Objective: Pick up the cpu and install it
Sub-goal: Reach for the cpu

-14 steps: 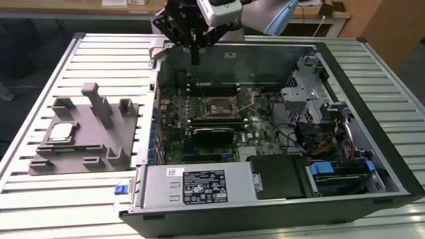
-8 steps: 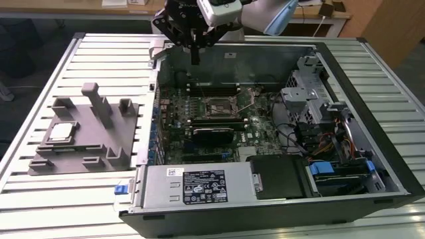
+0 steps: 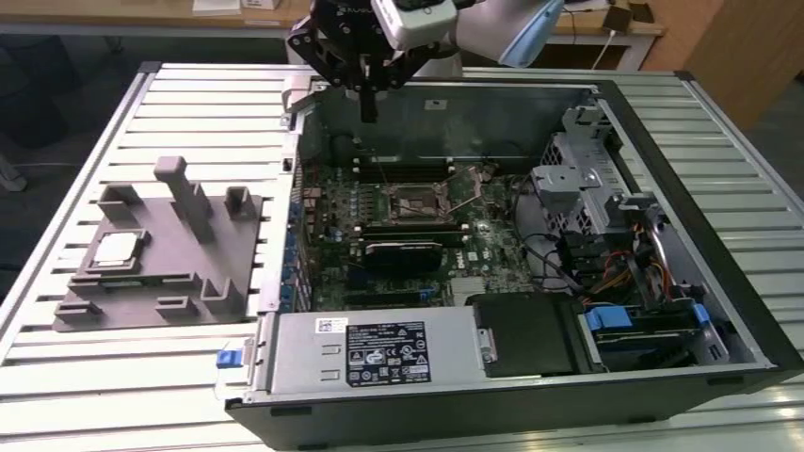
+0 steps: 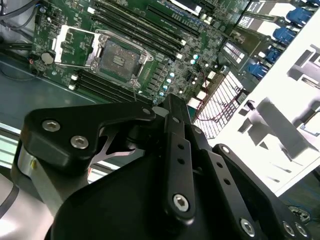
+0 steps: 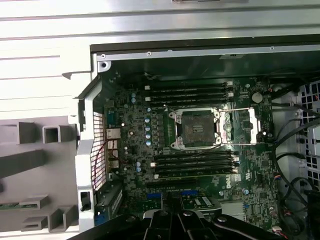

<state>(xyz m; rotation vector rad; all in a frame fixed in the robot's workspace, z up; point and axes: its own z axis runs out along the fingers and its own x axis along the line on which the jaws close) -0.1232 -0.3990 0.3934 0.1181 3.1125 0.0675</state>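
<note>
The cpu (image 3: 117, 248), a small square chip with a shiny silver top, lies flat in a recess of the grey plastic fixture (image 3: 169, 259) at the exterior view's left. Inside the open computer case, the black socket (image 3: 415, 200) on the green motherboard stands uncovered, its metal frame swung aside; the socket (image 4: 117, 57) (image 5: 196, 127) appears in both wrist views. My gripper (image 3: 367, 113) hangs high over the case's far wall, well away from the cpu. Its black fingers (image 4: 172, 117) are pressed together and hold nothing.
The case's metal walls (image 3: 440, 108) ring the motherboard. A drive cage with cables (image 3: 603, 226) and a power supply (image 3: 377, 350) fill the near and right parts. Upright posts (image 3: 176, 184) rise from the fixture. The slatted metal table (image 3: 201, 104) surrounds everything.
</note>
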